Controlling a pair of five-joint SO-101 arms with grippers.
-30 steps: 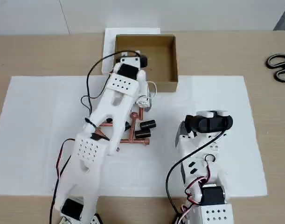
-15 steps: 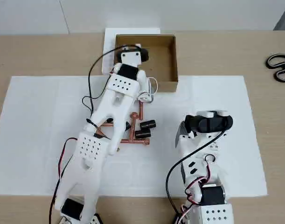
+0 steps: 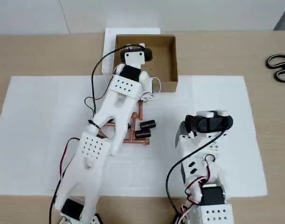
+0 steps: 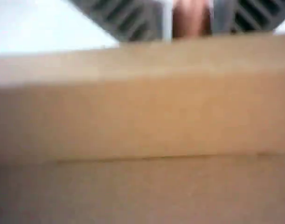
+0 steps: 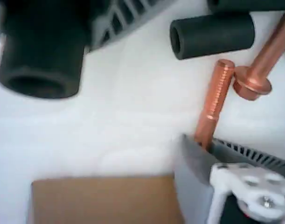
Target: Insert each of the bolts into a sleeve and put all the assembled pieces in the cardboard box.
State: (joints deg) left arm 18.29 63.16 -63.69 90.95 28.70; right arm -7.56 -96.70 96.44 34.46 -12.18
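- A light wooden table [image 3: 30, 51] fills the frame, with a wide white paper sheet [image 3: 39, 116] spread across its middle.
- An open brown cardboard box [image 3: 166, 86] sits at top centre, its near wall at the sheet's upper edge.
- Your left claw [image 3: 145, 96] hangs just below that near wall. It is closed on what looks like a copper bolt [image 4: 191, 21], and no sleeve shows on it. The left wrist view faces the wall close up, so raise the claw above the rim before pushing forward. Release only once you are over the box floor.
- Your right claw [image 3: 181, 134] rests lower right of centre. It holds a black foam sleeve [image 5: 39, 46] between its fingers.
- Two more short black foam sleeves [image 3: 148, 124] and loose copper bolts [image 3: 133, 141] lie at centre, just below the left claw. Retreat high so you do not sweep them.
- The roomiest drop spot looks to be the box's right half. Black-handled scissors [image 3: 280, 66] lie well apart at the right edge.
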